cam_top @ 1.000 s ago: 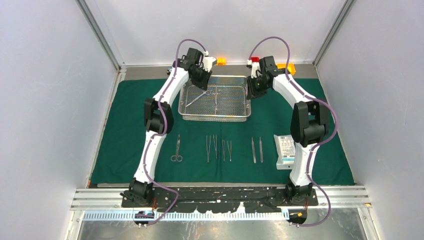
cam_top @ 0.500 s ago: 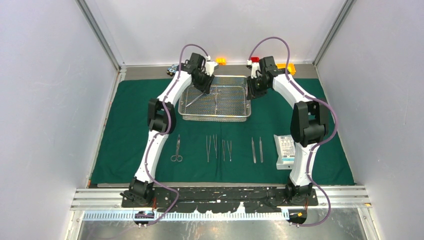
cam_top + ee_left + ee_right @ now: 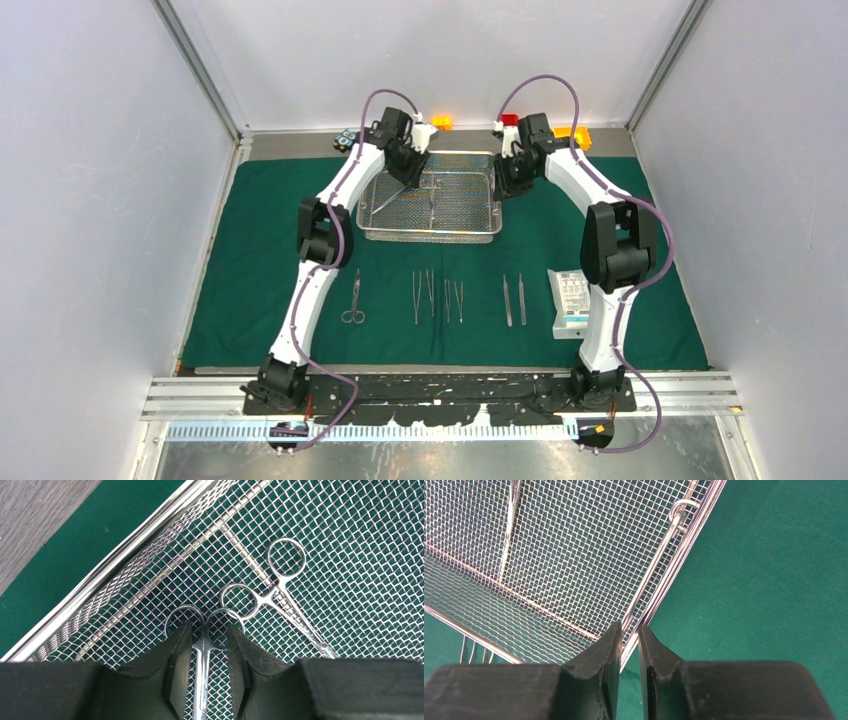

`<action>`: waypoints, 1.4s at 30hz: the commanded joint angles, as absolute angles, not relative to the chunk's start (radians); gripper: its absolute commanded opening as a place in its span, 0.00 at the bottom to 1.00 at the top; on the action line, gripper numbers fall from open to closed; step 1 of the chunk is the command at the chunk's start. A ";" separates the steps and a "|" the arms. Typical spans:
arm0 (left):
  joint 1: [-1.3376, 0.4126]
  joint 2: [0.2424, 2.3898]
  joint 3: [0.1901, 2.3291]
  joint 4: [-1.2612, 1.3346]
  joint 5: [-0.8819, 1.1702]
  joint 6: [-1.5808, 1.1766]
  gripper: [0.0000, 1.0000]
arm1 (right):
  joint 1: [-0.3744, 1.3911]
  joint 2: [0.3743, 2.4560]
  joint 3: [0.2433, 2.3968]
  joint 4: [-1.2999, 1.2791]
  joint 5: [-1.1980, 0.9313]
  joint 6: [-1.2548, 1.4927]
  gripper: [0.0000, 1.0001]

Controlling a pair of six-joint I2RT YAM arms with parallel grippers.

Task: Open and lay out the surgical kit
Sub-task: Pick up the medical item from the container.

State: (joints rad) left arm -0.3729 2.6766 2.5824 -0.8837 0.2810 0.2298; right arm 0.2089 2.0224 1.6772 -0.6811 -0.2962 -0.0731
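The steel wire-mesh tray [image 3: 430, 237] sits at the back of the dark green drape [image 3: 270, 260]. My left gripper [image 3: 410, 170] is down inside its back left corner. In the left wrist view it [image 3: 210, 627] is open, its fingers on either side of the shank of ring-handled forceps [image 3: 206, 647] with gaps on both sides. A second pair of forceps [image 3: 270, 587] lies beside them. My right gripper [image 3: 505, 180] [image 3: 630, 626] is part open at the tray's right rim [image 3: 674, 565]. Scissors [image 3: 353, 298], several tweezers [image 3: 431, 292] and the white pouch [image 3: 571, 303] lie in a row nearer the arms.
An orange block [image 3: 442, 122], a red block [image 3: 510, 119] and another orange one [image 3: 572, 132] stand behind the drape's far edge. Grey walls close in both sides. A metal rail [image 3: 440, 395] runs across at the arm bases.
My left gripper has moved down into the tray, over the forceps, and its jaws have widened. The right arm has not moved.
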 commanded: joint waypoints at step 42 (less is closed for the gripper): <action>-0.427 2.538 2.557 -0.879 0.321 0.186 0.00 | 0.206 2.035 1.706 -0.675 -0.319 -0.063 0.24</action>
